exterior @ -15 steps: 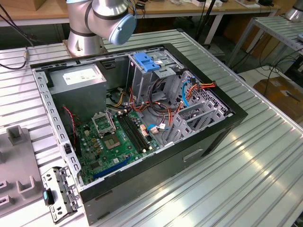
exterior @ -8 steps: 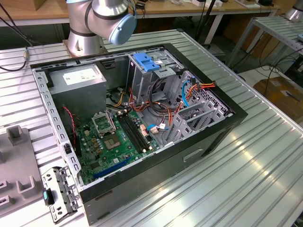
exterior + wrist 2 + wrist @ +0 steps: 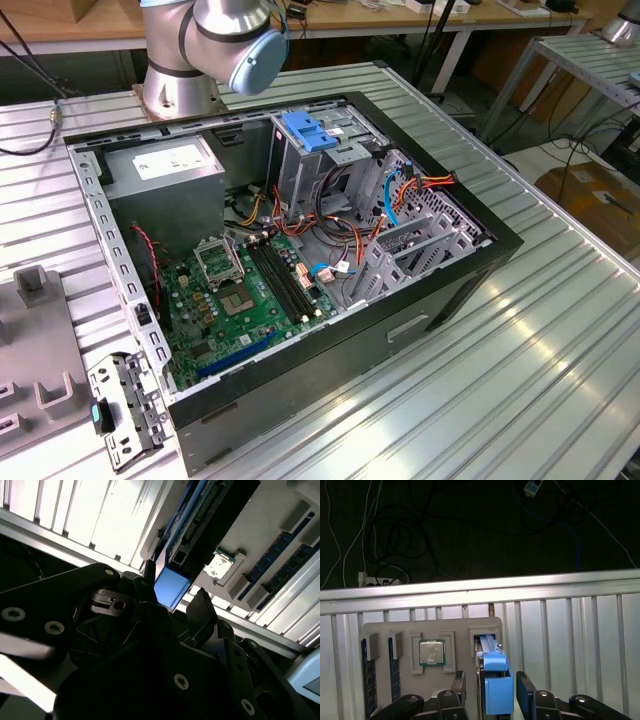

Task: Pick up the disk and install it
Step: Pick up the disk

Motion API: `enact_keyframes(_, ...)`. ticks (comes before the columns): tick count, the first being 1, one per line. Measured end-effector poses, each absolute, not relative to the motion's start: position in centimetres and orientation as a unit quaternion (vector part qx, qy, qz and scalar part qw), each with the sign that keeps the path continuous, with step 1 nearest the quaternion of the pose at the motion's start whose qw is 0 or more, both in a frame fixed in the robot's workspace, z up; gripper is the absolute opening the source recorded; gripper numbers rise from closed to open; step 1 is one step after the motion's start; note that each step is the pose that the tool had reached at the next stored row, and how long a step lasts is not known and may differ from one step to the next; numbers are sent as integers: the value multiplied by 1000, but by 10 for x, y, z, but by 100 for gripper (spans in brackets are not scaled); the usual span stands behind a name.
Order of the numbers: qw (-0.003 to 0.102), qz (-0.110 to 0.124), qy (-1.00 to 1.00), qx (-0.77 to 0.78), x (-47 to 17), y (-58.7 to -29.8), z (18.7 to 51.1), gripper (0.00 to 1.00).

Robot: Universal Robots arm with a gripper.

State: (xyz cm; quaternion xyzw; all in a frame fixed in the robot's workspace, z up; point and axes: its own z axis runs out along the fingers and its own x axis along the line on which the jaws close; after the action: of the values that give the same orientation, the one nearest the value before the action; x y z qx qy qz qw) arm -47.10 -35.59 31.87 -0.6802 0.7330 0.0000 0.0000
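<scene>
Grey moulded plastic formed the parts tray (image 3: 455, 630). In the first wrist view its pockets held two memory modules (image 3: 365, 680) on dark blue boards. Next came a processor (image 3: 431, 652) with a silver lid, its print too small to read. Then came the disk (image 3: 496, 690), which stood on edge in its slot with the blue carrier frame toward the camera. The gripper (image 3: 491, 681) straddled that frame, and its black fingers (image 3: 459, 682) were spread, one on each side, not clamped on it. In the second wrist view the blue end of the disk (image 3: 171, 586) sat between the same parted fingers (image 3: 202, 605).

In the exterior view, going from its left to its right, a corner of the grey tray lay on the ribbed aluminium tabletop (image 3: 520, 340). Beside it was a loose metal bracket (image 3: 125, 405) with a blue clip. Then came the open computer case (image 3: 300, 370). Inside it were a power supply (image 3: 165, 200) with a white sticker (image 3: 175, 160) too small to read, a green motherboard (image 3: 240, 300), and a blue latch (image 3: 310, 130) atop the drive cage (image 3: 300, 175). The arm's base (image 3: 180, 80) stood behind the case.
</scene>
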Motion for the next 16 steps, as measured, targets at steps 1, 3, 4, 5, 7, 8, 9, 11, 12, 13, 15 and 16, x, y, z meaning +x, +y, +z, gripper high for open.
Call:
enact_keyframes(1,0,0,733,-680,-471,-356,316,53)
enact_keyframes(3,0,0,733,-680,-471,-355,312,53)
enact_keyframes(4,0,0,733,-680,-471,-354,311,53)
enact_keyframes(5,0,0,733,-680,-471,-354,311,53)
enact_keyframes(7,0,0,733,-680,-471,-354,310,53)
enact_keyframes(8,0,0,733,-680,-471,-354,308,53)
enact_keyframes(9,0,0,733,-680,-471,-354,307,53)
enact_keyframes(11,0,0,733,-680,-471,-354,306,53)
enact_keyframes(12,0,0,733,-680,-471,-353,305,53)
enact_keyframes(13,0,-1,733,-680,-471,-353,304,53)
enact_keyframes(15,0,-1,733,-680,-471,-352,304,53)
enact_keyframes(16,0,0,733,-680,-471,-352,303,53)
